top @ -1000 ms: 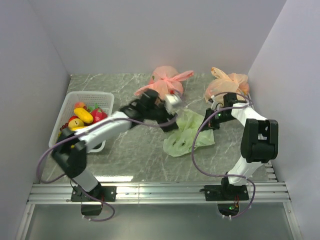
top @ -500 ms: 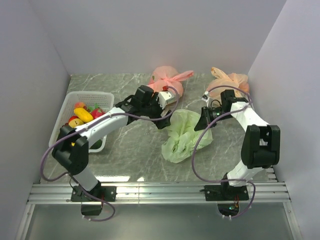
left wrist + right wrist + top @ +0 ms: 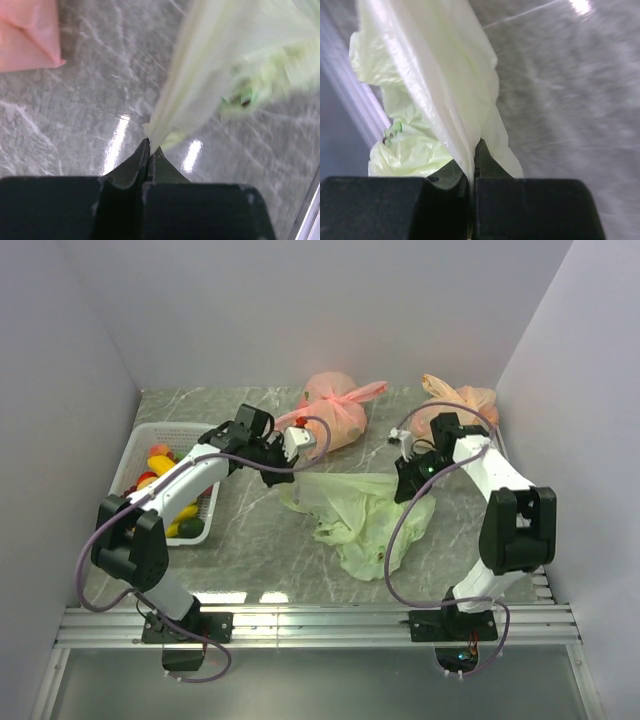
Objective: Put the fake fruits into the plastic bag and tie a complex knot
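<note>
Stretching between both arms, the plastic bag (image 3: 360, 515) lies mid-table. Left gripper (image 3: 150, 150) is clamped tight on its left edge, right gripper (image 3: 472, 150) on its right edge. Fake fruits (image 3: 160, 465) sit in the white basket (image 3: 175, 432), left.

On table (image 3: 260, 540), centre: plastic bag (image 3: 365, 515). Left of it: basket (image 3: 178, 432), fake fruits (image 3: 160, 463) inside. Behind it, near back wall: centre knotted bag (image 3: 335, 412), right knotted bag (image 3: 462, 400).
</note>
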### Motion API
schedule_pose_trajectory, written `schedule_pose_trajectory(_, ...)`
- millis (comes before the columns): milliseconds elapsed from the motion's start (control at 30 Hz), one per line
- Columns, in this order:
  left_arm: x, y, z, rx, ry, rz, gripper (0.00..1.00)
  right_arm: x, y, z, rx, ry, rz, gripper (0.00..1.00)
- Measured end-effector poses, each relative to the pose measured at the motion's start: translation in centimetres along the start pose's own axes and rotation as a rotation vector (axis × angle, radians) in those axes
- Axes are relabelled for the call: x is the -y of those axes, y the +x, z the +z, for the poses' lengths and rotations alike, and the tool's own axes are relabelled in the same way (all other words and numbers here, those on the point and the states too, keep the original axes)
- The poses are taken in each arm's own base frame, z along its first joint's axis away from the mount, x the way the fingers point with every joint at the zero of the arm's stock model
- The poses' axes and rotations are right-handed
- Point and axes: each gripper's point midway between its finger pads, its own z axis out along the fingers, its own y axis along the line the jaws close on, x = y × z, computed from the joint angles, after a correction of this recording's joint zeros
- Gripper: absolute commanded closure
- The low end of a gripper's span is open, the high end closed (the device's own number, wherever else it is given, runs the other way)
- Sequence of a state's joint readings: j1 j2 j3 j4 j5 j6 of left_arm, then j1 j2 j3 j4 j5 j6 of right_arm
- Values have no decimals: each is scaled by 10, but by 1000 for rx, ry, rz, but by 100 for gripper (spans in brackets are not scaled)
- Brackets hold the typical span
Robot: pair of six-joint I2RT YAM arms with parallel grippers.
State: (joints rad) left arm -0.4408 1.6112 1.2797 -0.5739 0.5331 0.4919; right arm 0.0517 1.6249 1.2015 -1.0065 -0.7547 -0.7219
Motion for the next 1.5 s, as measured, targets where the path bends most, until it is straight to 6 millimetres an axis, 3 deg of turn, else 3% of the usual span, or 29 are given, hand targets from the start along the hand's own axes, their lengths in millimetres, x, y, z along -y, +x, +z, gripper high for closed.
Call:
schedule_pose_trajectory(67,11,1,-7,-11,31,84,100,19,-12,-1,-23,52,-54,100)
schedule_pose_trajectory(100,15,1,-8,-10,42,111,100,29,-21,-2,-25,73,-71,86)
schedule_pose_trajectory(167,18,1,-6,-13,55,139,100,48,-41,-7,-24,129,-103,73)
schedule_pose_trajectory(233,17,4,-2,-25,61,113,100,67,-62,-12,-16,206,-134,15)
schedule_pose_trajectory(267,14,5,1,-33,62,81,100,74,-69,-16,-12,247,-143,6)
schedule_pose_trajectory(367,0,0,14,-41,59,-34,100,85,-83,-28,5,338,-125,4)
schedule_pose_trajectory(500,-16,-2,27,-22,48,-246,100,90,-93,-53,88,410,26,2)
schedule_pose_trajectory(700,-25,2,28,18,24,-517,100,94,-66,-108,244,427,355,1)
schedule_pose_trajectory(767,-22,7,32,16,29,-586,100,88,-46,-101,243,380,452,1)
schedule_pose_trajectory(967,-13,9,38,16,62,-709,100,60,6,-23,115,173,673,0)
schedule_pose_trajectory(1067,-13,6,40,26,70,-728,100,64,8,-1,100,158,698,0)
schedule_pose_trajectory(1100,-14,6,41,27,73,-731,100,69,5,4,109,163,695,4)
schedule_pose_trajectory(1167,-15,9,44,21,73,-732,100,81,-1,9,133,186,685,21)
schedule_pose_trajectory(1200,-16,10,45,16,73,-732,100,87,-2,10,145,201,684,44)
schedule_pose_trajectory(1233,-18,11,47,12,69,-728,100,94,-3,11,157,217,684,59)
schedule_pose_trajectory(1267,-22,14,48,5,62,-724,100,100,-4,10,173,234,677,96)
schedule_pose_trajectory(1333,-31,20,50,-11,43,-717,100,107,-1,8,191,253,686,100)
schedule_pose_trajectory(1433,-64,30,42,-5,-13,-693,98,116,13,0,203,280,709,100)
schedule_pose_trajectory(1500,-90,34,34,11,-54,-660,83,119,19,-6,214,291,721,100)
